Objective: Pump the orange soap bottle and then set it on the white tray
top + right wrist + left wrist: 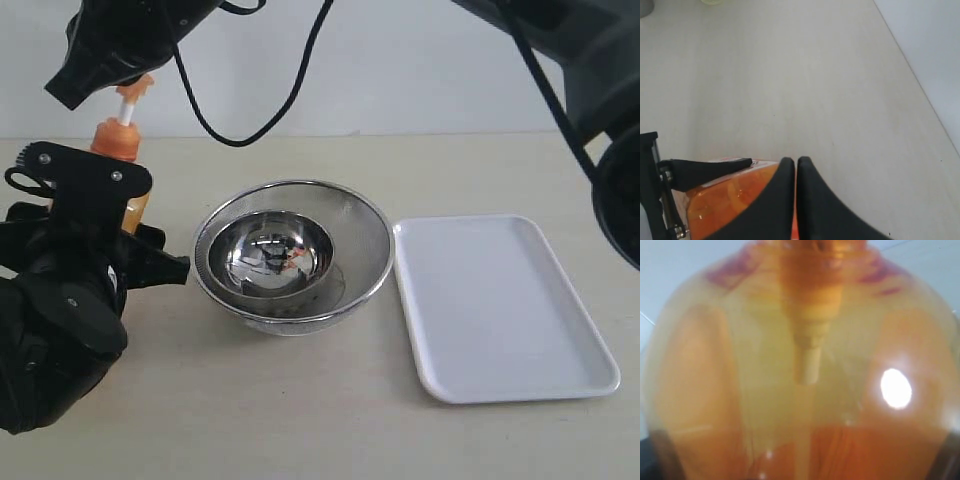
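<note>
Plainly the bottle (112, 135) stands at the far left of the table (300, 420) so that one arm can steady it while the other works the pump. The left gripper (140, 228) is clamped across its body from the side, jaws set wide because the bottle is wide. By my reading this keeps it upright against a downward push. The right gripper (796, 192) has its fingers pressed together into one blunt tip (a sensible shape for pushing, not pinching) and holds nothing; it hangs over the pump head (137, 88). The white stem (127, 110) shows below the head, so I judge the pump is not fully down. The tray (500, 310) lies well apart on the right, with two nested steel bowls (290, 255) between it and the bottle. The placing is therefore not yet begun, and the carry will have to pass over or around the bowls.

Only the exterior view gives the layout: tray, bowls, pump head and stem. It hides the right fingertips behind the dark arm, so whether they touch the head cannot be told there. The right wrist view settles that those fingers are together, and shows one left finger (705, 170) lying against the bottle's labelled side; the head itself is hidden under the tip. The left wrist view is filled by blurred orange plastic with the dip tube (808, 365) inside (seen nowhere else), and shows the jaws only as dark shapes in its lower corners.
</note>
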Controlling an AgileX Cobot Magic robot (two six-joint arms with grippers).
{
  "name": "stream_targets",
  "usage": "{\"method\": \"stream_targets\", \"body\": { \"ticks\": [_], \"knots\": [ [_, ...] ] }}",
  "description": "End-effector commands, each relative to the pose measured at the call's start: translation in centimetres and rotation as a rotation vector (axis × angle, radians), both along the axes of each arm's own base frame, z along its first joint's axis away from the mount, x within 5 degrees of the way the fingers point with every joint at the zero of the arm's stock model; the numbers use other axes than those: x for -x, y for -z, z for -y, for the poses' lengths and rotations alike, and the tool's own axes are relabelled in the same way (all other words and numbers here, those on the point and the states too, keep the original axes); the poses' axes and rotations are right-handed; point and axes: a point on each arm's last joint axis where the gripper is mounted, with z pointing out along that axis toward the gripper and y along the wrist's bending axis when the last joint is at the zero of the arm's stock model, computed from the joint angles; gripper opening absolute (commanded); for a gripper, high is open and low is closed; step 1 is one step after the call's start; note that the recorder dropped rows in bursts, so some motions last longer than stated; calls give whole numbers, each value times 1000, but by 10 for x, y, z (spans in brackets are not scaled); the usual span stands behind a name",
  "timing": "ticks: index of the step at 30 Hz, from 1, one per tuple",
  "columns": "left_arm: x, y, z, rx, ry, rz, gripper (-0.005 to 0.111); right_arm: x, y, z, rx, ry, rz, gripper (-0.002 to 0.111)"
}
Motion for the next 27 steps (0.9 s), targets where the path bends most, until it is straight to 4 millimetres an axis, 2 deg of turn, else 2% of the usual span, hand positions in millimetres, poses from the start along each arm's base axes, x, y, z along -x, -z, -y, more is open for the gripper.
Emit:
{"method": "stream_targets", "body": {
  "ticks": [1,6,12,16,27],
  "knots": [
    [-2,-11,0,-46,1,78,5,3,-5,4,29,-3,9,0],
    [-2,-11,0,-46,1,78,5,4,-4,6,63,-2,4,0],
    [-2,-11,0,-45,1,78,5,8,-18,13,68,11,22,0],
    [-2,-11,0,-45,1,78,5,9,-13,17,124,15,6,0],
    [-2,-11,0,-45,1,78,5,9,-12,18,140,21,-1,0]
  ]
}}
